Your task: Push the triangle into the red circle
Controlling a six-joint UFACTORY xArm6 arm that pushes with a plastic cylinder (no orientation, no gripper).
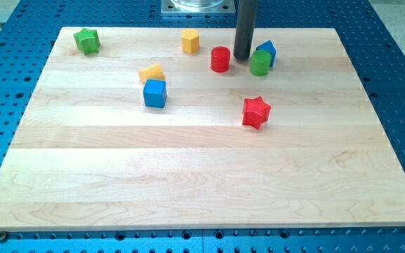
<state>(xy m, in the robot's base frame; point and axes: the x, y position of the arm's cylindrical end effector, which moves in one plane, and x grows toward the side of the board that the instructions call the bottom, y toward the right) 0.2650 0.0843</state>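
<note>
The red circle block [220, 59] stands near the view's top, centre. My tip [242, 57] rests on the board just right of it, in the gap between it and a green cylinder [259, 63]. The blue triangle block [267, 51] sits behind the green cylinder, touching it, right of my tip. The rod rises straight up out of the view's top.
A yellow hexagon block [190, 41] lies left of the red circle. A yellow wedge-like block [152, 73] touches a blue cube [155, 93] below it. A green star [87, 41] sits at the top left corner. A red star [256, 112] lies below my tip.
</note>
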